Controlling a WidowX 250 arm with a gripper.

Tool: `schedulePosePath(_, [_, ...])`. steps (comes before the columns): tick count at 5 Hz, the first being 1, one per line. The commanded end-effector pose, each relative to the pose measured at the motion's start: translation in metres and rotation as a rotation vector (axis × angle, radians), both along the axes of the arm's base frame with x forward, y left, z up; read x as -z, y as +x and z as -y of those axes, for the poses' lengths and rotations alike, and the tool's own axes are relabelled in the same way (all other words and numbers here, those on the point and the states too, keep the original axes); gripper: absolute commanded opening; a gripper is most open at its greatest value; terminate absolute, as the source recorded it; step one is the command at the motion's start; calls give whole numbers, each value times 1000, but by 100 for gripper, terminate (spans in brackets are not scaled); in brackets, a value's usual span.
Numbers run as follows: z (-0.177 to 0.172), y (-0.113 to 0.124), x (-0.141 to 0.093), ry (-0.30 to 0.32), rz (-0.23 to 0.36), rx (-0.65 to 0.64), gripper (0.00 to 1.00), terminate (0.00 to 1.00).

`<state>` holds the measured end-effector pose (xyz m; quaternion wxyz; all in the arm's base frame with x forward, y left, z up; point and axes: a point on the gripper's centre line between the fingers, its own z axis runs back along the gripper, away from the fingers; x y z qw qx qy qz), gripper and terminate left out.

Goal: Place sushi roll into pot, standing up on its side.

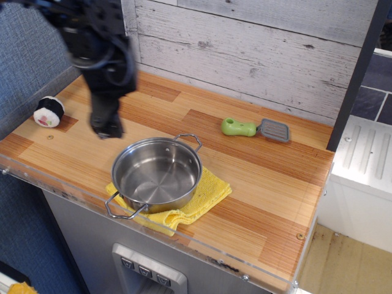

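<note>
The sushi roll (49,111) lies at the far left of the wooden counter, its white end face with a pink centre turned toward the camera. The shiny steel pot (157,176) stands near the front edge on a yellow cloth (208,191) and holds nothing. My gripper (106,130) hangs from the dark arm between the roll and the pot, low over the counter, clear of both. It is blurred by motion, so I cannot tell how its jaws stand. Nothing shows in it.
A green-handled grey utensil (256,128) lies at the back right of the counter. A wooden plank wall (257,43) runs along the back. A clear raised lip (73,195) edges the counter front. A white appliance (361,165) stands to the right.
</note>
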<state>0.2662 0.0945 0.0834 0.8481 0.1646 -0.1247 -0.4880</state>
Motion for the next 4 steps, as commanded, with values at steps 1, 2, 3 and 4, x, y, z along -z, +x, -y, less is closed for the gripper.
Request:
schedulePosePath(1, [-58,-3,-4,85,-27,22,100,0])
schedulePosePath(2, [-85,-11,-4,142,-37,-12,100,0])
schedulePosePath(3, [-100,-12,-1,182,-48,-33,100,0])
schedulePosePath(4, [-98,0,7,262,-57,-37,100,0])
